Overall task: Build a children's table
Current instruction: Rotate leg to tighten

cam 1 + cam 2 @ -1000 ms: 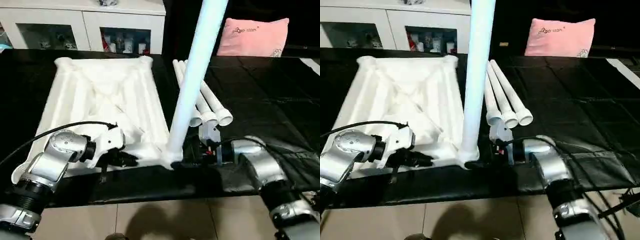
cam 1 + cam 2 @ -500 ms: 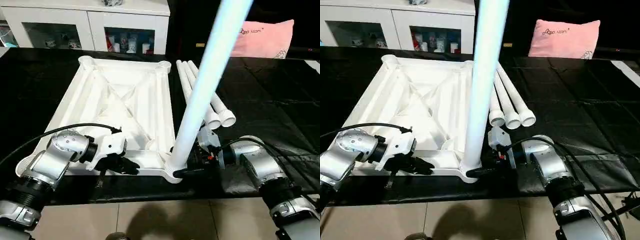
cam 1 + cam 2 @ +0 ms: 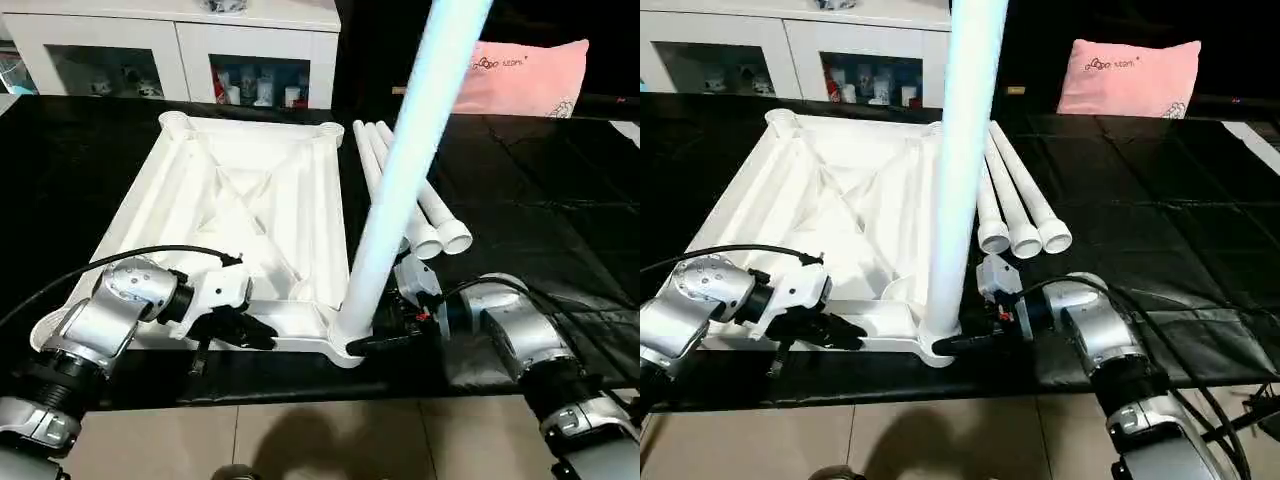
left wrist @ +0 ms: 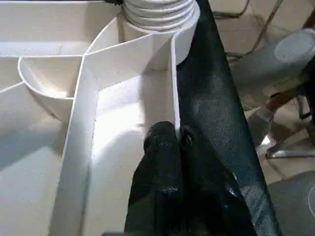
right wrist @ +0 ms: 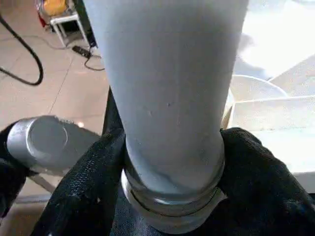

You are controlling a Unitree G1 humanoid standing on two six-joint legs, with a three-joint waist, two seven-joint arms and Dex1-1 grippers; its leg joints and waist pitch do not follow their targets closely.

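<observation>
My left gripper [image 4: 170,142] pinches the tabletop [image 3: 250,210] rim; my right gripper [image 5: 172,162] hugs the leg [image 3: 400,190] base. Light, smooth plastic: grip low.

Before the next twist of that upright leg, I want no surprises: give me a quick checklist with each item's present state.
1. Upright leg standing in the near corner socket: ok.
2. Right gripper around the leg's base, a finger on each side: ok.
3. Left gripper pinching the tabletop's near edge wall: ok.
4. Leg fully seated: cannot tell; thread ridges show above the socket.
5. Three spare legs lying beside the tabletop, apart from the grippers: ok.
</observation>
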